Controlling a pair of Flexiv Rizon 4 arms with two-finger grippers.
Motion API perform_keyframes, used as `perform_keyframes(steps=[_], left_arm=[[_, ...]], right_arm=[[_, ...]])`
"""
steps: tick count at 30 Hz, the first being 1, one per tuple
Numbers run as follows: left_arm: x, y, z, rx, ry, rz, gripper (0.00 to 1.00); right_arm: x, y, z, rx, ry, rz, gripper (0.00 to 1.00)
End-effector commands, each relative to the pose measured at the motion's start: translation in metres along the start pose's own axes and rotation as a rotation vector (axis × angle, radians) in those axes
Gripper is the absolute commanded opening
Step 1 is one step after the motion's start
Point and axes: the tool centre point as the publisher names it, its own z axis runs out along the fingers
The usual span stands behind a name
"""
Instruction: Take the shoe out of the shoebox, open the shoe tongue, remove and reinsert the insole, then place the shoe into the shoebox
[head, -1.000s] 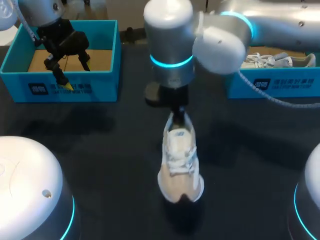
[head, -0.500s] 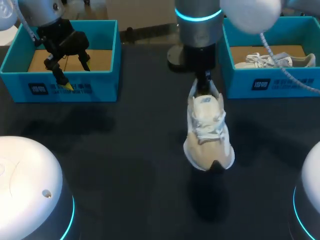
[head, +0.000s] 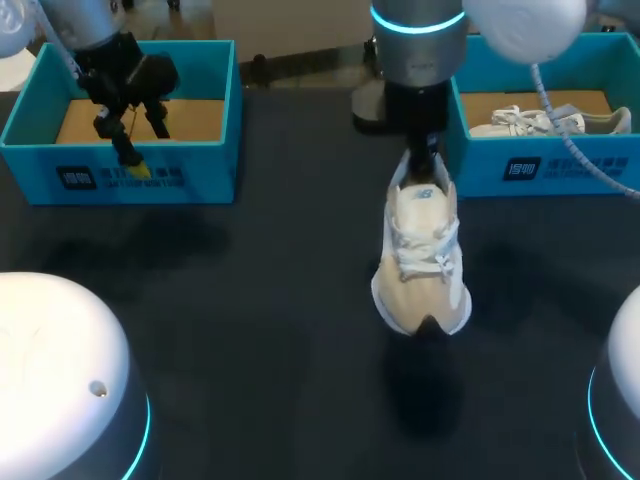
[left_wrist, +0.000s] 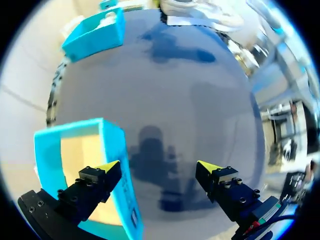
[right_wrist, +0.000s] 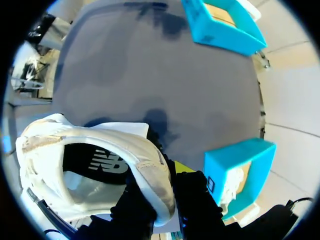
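Clamping shoe (head: 422, 255) by the heel collar between both fingers of right pincer (right_wrist: 162, 187); dangling it toe-down over dark worktop (head: 250, 300), just beside right shoebox (head: 540, 170) housing a second shoe (head: 530, 122); holding left pincer (left_wrist: 157, 172) spread wide, gripping nothing, straddling front wall of left shoebox (head: 200, 170), one finger over the cardboard floor inside, the other over bare worktop outside.

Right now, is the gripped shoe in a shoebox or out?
Out: the right gripper holds the shoe by its heel over the table.

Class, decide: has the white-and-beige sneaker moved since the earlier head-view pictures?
Yes. The white-and-beige laced sneaker has shifted rightward, closer to the right-hand turquoise shoebox.
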Motion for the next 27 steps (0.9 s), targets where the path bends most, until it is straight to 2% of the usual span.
perform_keyframes(steps=[1,5,6,15,19,27], left_arm=[[-0.011,0.008,-0.016,-0.027,-0.004,-0.437,1.00],[-0.022,0.021,-0.025,-0.081,-0.022,-0.686,1.00],[-0.024,0.024,-0.027,-0.091,-0.027,-0.739,1.00],[-0.033,0.052,-0.041,-0.146,-0.054,-0.960,1.00],[-0.038,0.061,-0.048,-0.137,-0.048,-1.027,1.00],[-0.038,0.061,-0.048,-0.137,-0.048,-1.027,1.00]], right_arm=[[-0.019,-0.024,-0.018,0.018,0.000,0.018,0.00],[-0.050,-0.050,-0.029,0.055,-0.018,0.043,0.00],[-0.057,-0.056,-0.031,0.043,-0.030,0.047,0.00],[-0.122,-0.095,-0.046,0.070,-0.094,-0.019,0.00],[-0.147,-0.107,-0.048,0.037,-0.117,-0.070,0.00],[-0.147,-0.107,-0.048,0.037,-0.117,-0.070,0.00]])
